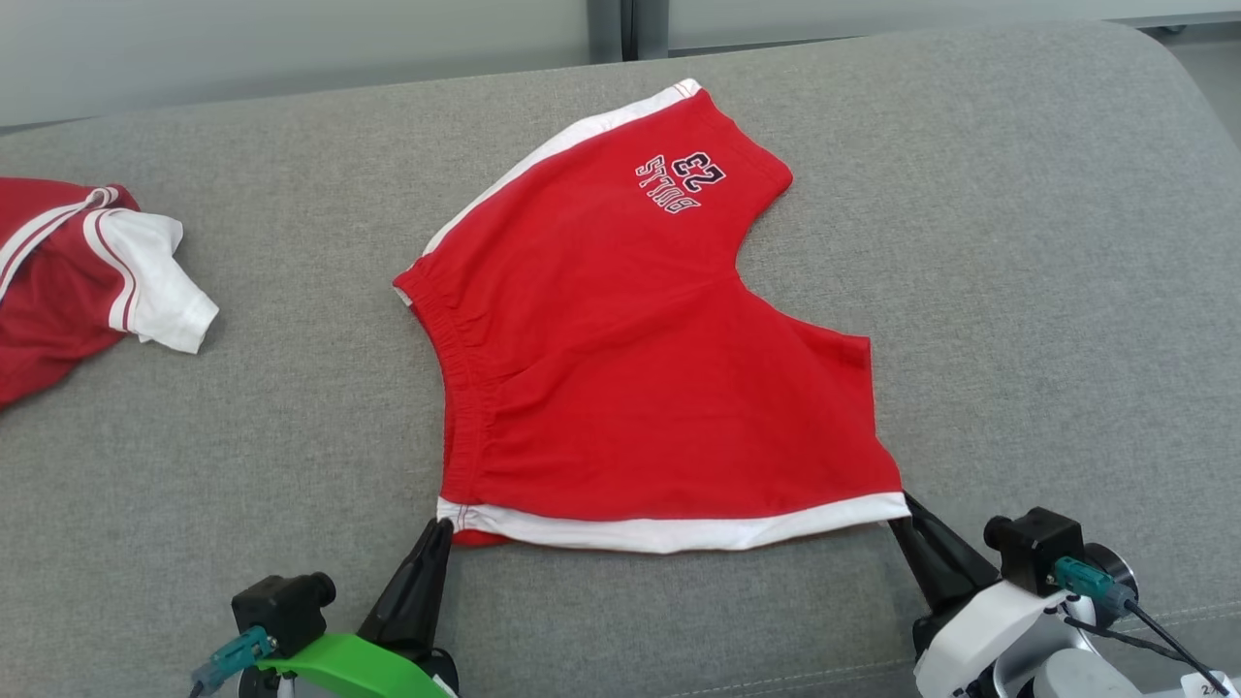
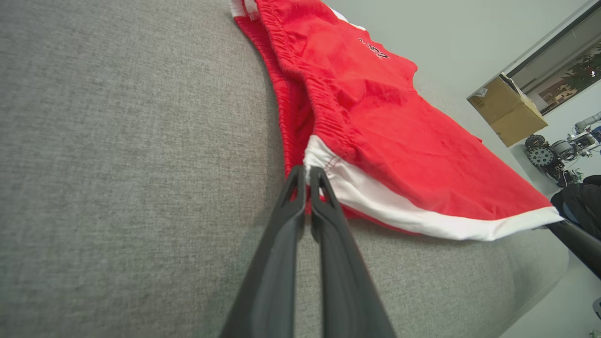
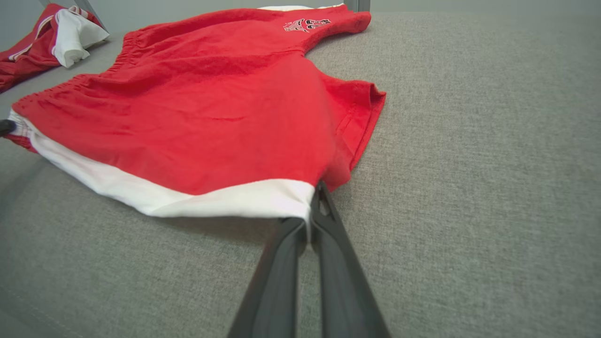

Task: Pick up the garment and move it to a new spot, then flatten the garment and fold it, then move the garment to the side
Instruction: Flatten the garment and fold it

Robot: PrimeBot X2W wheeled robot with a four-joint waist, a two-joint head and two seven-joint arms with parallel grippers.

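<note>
The garment (image 1: 630,359) is a pair of red shorts with white side stripes and dark "BULLS 23" print, spread on the grey cushioned surface (image 1: 291,436). Its near white stripe runs between my two grippers and lifts slightly off the surface. My left gripper (image 1: 441,528) is shut on the near left corner by the elastic waistband, and the left wrist view shows its tips (image 2: 307,173) pinching that white edge of the garment (image 2: 399,141). At the near right corner, my right gripper (image 1: 900,506) is shut on the leg hem, tips (image 3: 312,216) clamped on the stripe of the garment (image 3: 211,117).
A second red-and-white piece of clothing (image 1: 87,281) lies bunched at the left edge of the surface. In the left wrist view a cardboard box (image 2: 507,110) and another wheeled machine (image 2: 554,157) stand beyond the surface's far edge.
</note>
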